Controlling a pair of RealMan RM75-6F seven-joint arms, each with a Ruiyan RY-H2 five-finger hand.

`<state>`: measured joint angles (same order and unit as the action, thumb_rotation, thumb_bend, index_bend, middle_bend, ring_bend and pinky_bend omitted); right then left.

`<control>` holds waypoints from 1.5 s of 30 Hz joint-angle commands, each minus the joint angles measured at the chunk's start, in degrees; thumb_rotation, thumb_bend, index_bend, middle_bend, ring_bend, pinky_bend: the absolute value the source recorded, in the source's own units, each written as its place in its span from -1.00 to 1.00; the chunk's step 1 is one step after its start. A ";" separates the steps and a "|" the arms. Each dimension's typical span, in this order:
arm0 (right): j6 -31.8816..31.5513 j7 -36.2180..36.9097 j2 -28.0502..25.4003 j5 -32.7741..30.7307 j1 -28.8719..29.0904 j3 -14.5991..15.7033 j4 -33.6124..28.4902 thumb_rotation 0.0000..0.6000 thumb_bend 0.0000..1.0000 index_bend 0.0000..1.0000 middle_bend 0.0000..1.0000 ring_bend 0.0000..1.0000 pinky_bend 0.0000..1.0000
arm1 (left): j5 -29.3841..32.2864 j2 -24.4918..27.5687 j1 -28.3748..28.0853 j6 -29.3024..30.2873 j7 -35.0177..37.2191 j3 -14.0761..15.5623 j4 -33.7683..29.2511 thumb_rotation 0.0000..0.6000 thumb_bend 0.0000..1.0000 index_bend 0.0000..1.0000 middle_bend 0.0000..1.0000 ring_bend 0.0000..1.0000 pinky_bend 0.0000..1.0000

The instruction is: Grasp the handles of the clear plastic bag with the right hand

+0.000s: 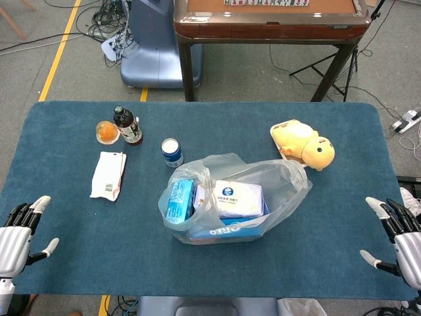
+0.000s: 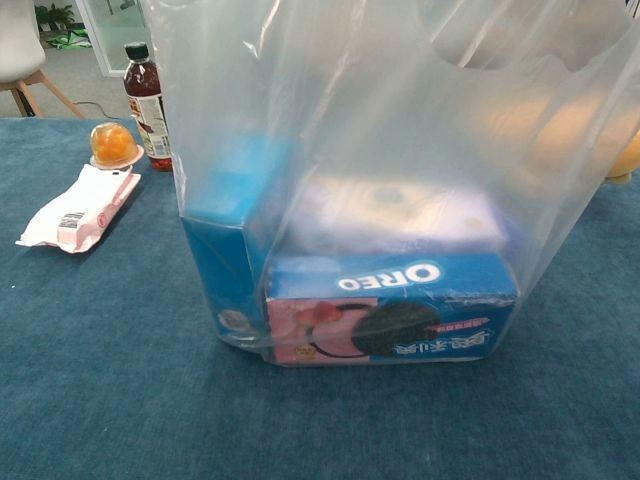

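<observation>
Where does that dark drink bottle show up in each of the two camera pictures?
Head view: the dark bottle stands on the far left part of the table, left of the clear plastic bag.
Chest view: the dark bottle is at the upper left, partly hidden by the bag's edge.
Shared landmark: the orange jelly cup sits just left of it in both.

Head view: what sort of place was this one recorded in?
Probably an indoor lab or workshop set up for robot trials. A blue felt-covered table stands on grey carpet, loose cables lie on the floor beside a blue plastic chair, and a mahjong-style table stands behind.
</observation>
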<state>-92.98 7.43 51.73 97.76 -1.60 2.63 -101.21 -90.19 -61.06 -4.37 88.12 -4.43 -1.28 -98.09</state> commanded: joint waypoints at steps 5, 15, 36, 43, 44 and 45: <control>0.50 4.65 -2.23 2.29 1.22 0.31 -1.05 1.00 -1.00 -1.00 -0.74 -0.94 -0.77 | -0.15 -0.02 -0.16 -0.13 -0.23 -0.06 -0.32 1.00 -0.56 -0.89 -0.77 -0.73 -0.82; 6.36 25.43 -11.70 5.71 9.16 -0.29 -3.34 1.00 -1.00 -1.00 -0.74 -0.94 -0.76 | -0.22 0.10 0.50 0.80 -0.27 0.08 -0.59 1.00 -0.56 -0.89 -0.77 -0.73 -0.82; 27.24 47.04 -18.59 9.92 29.28 -3.55 -6.36 1.00 -1.00 -1.00 -0.74 -0.94 -0.77 | 0.27 -0.01 1.30 1.42 -0.20 0.02 -0.22 1.00 -0.56 -0.89 -0.77 -0.73 -0.82; 30.01 55.38 -16.41 14.34 34.95 -2.92 -5.32 1.00 -1.00 -1.00 -0.74 -0.94 -0.76 | 0.57 0.34 1.68 1.72 -0.19 0.00 -0.45 1.00 -0.56 -0.89 -0.77 -0.73 -0.82; 29.83 56.67 -15.88 14.80 35.52 -2.82 -5.03 1.00 -1.00 -1.00 -0.74 -0.94 -0.77 | 0.50 0.38 1.70 1.76 -0.19 0.02 -0.50 1.00 -0.56 -0.89 -0.77 -0.73 -0.82; 29.61 58.00 -15.29 15.29 36.09 -2.69 -4.70 1.00 -1.00 -1.00 -0.74 -0.94 -0.77 | 0.43 0.41 1.72 1.82 -0.16 0.02 -0.53 1.00 -0.56 -0.89 -0.77 -0.73 -0.82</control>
<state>-63.44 62.88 35.09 111.60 32.91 -0.35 -106.67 -89.77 -60.66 -2.66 89.94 -4.59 -1.27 -98.61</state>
